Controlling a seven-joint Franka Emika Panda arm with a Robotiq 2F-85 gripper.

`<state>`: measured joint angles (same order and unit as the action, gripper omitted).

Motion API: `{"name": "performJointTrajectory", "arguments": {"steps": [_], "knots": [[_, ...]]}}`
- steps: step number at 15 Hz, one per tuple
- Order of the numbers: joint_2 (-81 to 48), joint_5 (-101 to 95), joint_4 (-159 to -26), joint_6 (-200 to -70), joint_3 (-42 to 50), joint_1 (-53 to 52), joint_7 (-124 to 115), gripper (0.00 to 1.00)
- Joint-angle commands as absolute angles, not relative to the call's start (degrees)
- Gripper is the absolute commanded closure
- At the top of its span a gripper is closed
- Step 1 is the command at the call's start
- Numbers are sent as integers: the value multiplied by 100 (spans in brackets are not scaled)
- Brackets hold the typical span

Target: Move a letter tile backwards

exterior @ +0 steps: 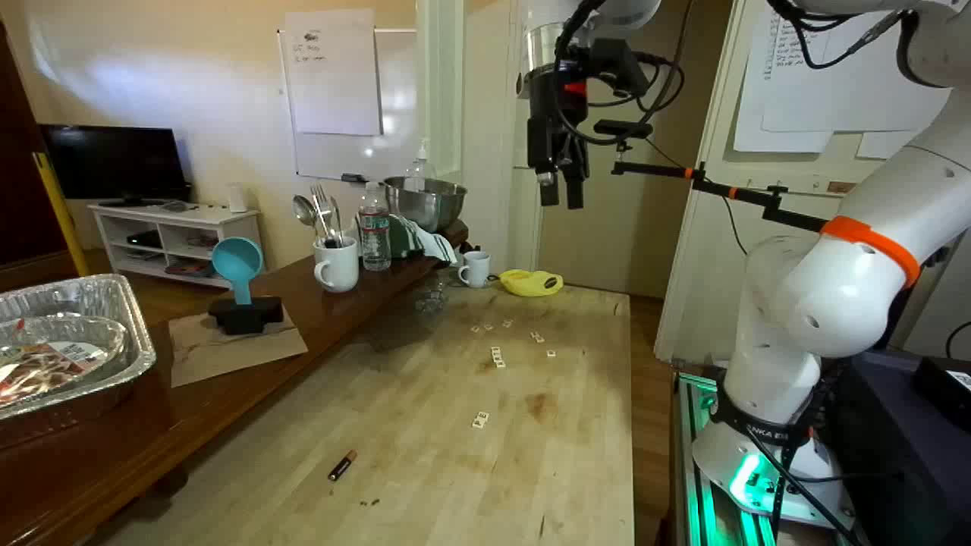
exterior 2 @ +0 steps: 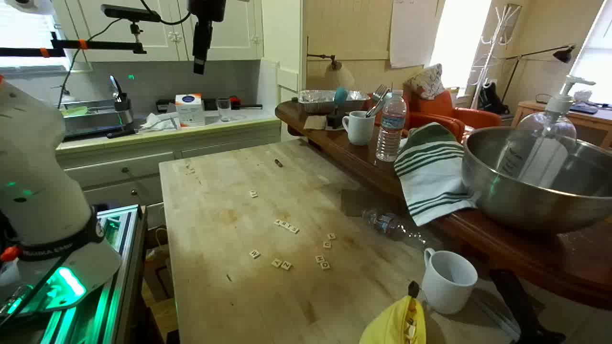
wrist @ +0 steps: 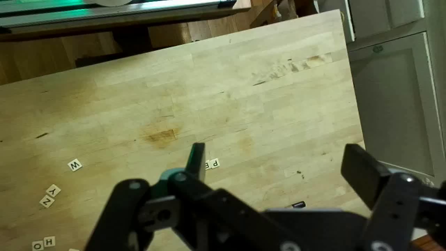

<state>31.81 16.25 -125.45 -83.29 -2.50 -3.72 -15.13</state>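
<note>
Small white letter tiles with black letters lie flat on the wooden table (exterior: 561, 470). A P tile (wrist: 215, 162) touches an E tile (wrist: 207, 165), which the left finger partly hides in the wrist view. This pair lies apart from the others. A W tile (wrist: 75, 165) lies alone. A Y tile (wrist: 53, 190) and a Z tile (wrist: 46, 201) lie together, as do an H tile (wrist: 49, 241) and an O tile (wrist: 37, 245). A row of tiles (exterior 2: 286, 226) is in the middle. My gripper (wrist: 275, 153) is open and empty, high above the table (exterior: 562, 195).
A battery (exterior: 342, 465) lies on the table. A clear plastic bottle (exterior 2: 385, 222), a white mug (exterior 2: 449, 281) and a yellow pouch (exterior: 531, 283) stand or lie at one end. A raised dark wooden counter (exterior 2: 330, 141) with a metal bowl (exterior 2: 530, 200) and foil tray runs along one side.
</note>
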Motion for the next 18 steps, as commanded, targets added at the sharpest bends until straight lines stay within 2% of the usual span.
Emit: {"name": "performJointTrajectory", "arguments": {"steps": [1, 6, 18], "knots": [[3176, 1669, -12523, -8293, -355, -226, -1458, 0], [3133, 1632, -12582, -8397, -347, -154, -1560, 0], [3029, 834, -14224, -11056, 256, 1236, -2258, 0]]}}
